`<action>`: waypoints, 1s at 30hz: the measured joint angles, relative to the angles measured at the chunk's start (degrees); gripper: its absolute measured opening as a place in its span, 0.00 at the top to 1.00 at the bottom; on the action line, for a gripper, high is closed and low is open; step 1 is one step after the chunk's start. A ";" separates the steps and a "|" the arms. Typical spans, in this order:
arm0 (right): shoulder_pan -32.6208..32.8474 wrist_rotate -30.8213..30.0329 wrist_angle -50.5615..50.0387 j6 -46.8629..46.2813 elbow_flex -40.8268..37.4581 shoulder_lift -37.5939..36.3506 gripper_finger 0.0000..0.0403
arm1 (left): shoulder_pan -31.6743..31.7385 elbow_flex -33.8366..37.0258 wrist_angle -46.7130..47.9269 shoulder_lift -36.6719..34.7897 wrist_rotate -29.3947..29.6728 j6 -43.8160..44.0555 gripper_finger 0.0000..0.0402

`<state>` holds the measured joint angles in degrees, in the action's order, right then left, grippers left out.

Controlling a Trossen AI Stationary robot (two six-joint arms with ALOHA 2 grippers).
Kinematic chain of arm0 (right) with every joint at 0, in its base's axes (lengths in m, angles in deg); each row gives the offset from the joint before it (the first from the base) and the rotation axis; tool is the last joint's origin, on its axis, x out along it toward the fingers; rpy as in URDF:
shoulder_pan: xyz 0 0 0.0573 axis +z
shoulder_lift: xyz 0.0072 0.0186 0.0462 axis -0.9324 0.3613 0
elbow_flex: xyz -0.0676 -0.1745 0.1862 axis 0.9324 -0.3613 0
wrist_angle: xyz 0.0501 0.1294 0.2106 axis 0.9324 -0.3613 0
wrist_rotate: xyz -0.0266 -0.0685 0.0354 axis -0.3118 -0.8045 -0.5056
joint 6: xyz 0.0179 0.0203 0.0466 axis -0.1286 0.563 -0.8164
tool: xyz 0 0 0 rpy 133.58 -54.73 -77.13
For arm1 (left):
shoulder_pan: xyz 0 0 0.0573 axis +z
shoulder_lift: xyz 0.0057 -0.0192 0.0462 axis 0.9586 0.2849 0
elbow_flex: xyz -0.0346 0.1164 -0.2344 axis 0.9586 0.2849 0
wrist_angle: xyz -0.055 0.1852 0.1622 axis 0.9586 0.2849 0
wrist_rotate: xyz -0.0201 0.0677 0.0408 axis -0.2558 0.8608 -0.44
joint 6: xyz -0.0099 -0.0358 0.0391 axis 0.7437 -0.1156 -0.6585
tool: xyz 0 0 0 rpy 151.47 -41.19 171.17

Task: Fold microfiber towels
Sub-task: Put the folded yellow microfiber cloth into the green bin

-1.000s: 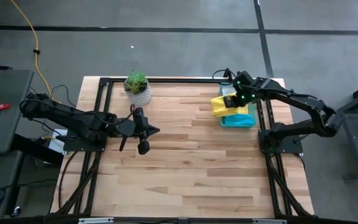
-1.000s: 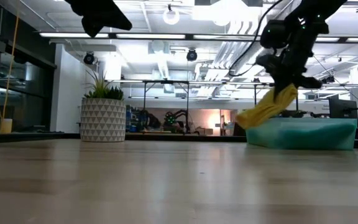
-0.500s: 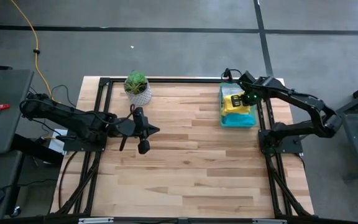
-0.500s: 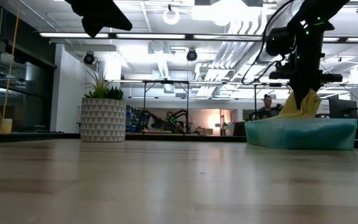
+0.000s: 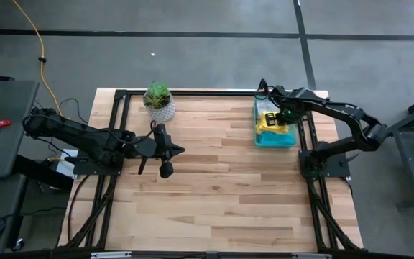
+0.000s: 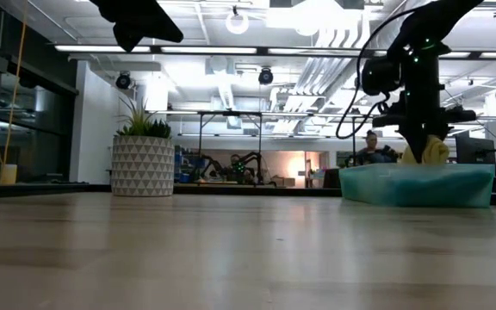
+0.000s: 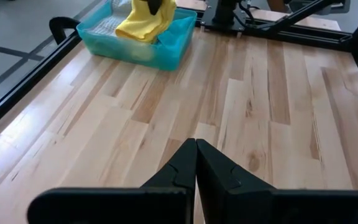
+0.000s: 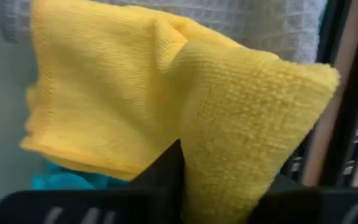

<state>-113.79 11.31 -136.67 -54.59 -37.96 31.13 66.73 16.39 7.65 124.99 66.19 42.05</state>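
A yellow towel [image 5: 270, 122] lies bunched in the translucent teal tray [image 5: 275, 141] at the table's far right. It rests on a grey-white towel [image 8: 260, 25]. My right gripper [image 5: 284, 117] points down into the tray, shut on the yellow towel. In the low view a little of the yellow towel [image 6: 434, 151] shows above the tray's rim [image 6: 416, 172] beside the gripper [image 6: 420, 146]. My left gripper [image 5: 180, 151] hovers shut above the table's left middle, holding nothing; in its own view the fingertips [image 7: 196, 146] meet. My right gripper pinches a raised fold of the yellow towel [image 8: 229, 162] between its two fingers [image 8: 166, 171]. The fingers come from above, pointing down. The rest of the towel spreads below them onto the grey-white towel in the tray, slack.
A small plant in a white patterned pot [image 5: 159, 101] stands at the far edge, left of centre. A black frame rail [image 5: 214, 93] runs along the table's far edge. Bare wood [image 5: 221, 187] fills the middle and near part of the table.
My right gripper has gone toward the table's right edge and down over the tray, tipping until it points down. The yellow towel, which hung below it over the tray's left wall, now lies inside the tray.
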 joint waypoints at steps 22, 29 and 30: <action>1.83 -16.71 2.54 -5.95 0.00 -16.32 0.52 | 0.00 0.00 0.44 0.00 -0.02 -0.50 1.00; 3.59 -5.44 9.63 -5.78 0.06 -12.88 0.52 | 0.00 0.00 0.44 0.00 0.60 -0.48 1.00; 3.97 -5.44 9.42 -6.66 0.05 -11.50 0.52 | 0.00 0.00 0.42 0.00 0.70 -0.48 1.00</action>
<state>-109.82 5.87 -127.25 -61.25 -37.91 19.63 66.73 16.39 8.07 124.99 66.89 41.57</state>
